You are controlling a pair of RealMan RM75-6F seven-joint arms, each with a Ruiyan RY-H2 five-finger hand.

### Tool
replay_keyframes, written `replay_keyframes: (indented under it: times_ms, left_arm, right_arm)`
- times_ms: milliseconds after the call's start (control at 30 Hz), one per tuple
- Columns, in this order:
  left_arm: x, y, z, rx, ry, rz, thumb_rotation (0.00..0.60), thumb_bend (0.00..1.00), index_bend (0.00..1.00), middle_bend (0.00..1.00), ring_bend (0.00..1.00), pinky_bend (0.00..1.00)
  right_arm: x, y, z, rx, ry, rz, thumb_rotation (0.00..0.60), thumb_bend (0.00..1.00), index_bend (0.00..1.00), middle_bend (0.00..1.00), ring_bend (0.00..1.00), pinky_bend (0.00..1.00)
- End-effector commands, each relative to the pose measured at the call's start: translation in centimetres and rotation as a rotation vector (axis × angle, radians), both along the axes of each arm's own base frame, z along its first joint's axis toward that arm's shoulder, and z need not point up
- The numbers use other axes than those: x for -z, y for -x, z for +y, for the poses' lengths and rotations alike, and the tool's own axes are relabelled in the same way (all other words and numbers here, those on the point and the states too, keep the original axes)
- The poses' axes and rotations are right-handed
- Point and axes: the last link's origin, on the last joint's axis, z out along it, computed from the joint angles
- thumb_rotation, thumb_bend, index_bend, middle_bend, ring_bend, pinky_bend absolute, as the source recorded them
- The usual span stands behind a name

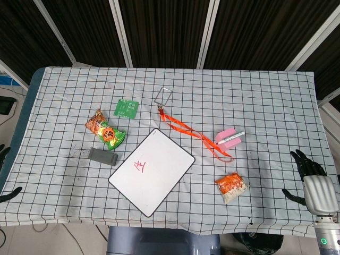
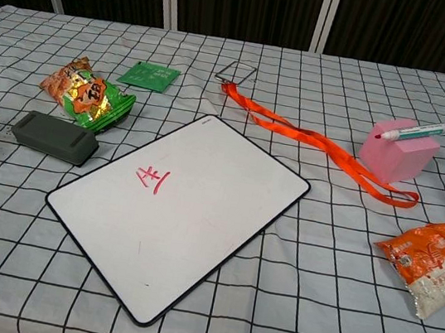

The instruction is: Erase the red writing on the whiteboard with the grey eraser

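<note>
The whiteboard [image 1: 159, 180] [image 2: 197, 221] lies tilted at the table's middle, with a small red character [image 1: 140, 167] [image 2: 152, 178] on its left part. Just off the board's left corner sits the grey eraser [image 1: 103, 156] [image 2: 55, 137], flat on the checked cloth, and nothing touches it. My right hand [image 1: 311, 178] hovers at the table's right edge, far from the board, with fingers spread and nothing in it. Only the dark fingertips [image 1: 4, 155] of my left hand [image 1: 6, 175] show at the left edge, apart and holding nothing. Neither hand appears in the chest view.
An orange and green snack bag [image 1: 106, 132] [image 2: 87, 94] lies just behind the eraser, with a green packet [image 1: 126, 109] further back. An orange lanyard [image 1: 194, 135] runs from a metal clip [image 1: 163, 96] to a pink note block with a marker [image 1: 229, 138]. An orange packet [image 1: 231, 187] lies right of the board.
</note>
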Motion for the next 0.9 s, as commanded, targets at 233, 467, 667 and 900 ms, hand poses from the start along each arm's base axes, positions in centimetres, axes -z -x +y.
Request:
replay_keyframes:
  times_ms: [233,467,667,900]
  left_arm:
    - [0.00,0.01,-0.01,0.000,0.000,0.000,0.600,0.09,0.00,0.00,0.00,0.00]
    - [0.04,-0.01,0.02,-0.001,0.001,-0.001,0.600,0.09,0.00,0.00,0.00,0.00]
    - [0.02,-0.05,0.01,0.002,0.001,-0.004,0.600,0.09,0.00,0.00,0.00,0.00]
    - [0.22,-0.12,0.33,0.015,0.011,0.002,0.600,0.09,0.00,0.00,0.00,0.00]
  right_arm:
    - [0.00,0.00,0.02,0.000,0.000,0.002,0.600,0.15,0.01,0.10,0.20,0.22]
    - [-0.02,0.01,-0.01,0.000,0.000,0.001,0.600,0.15,0.01,0.10,0.20,0.22]
    - [0.00,0.02,0.00,0.000,-0.001,0.000,0.600,0.15,0.01,0.10,0.20,0.22]
    - [-0.04,0.00,0.04,0.000,0.001,-0.002,0.600,0.15,0.01,0.10,0.20,0.22]
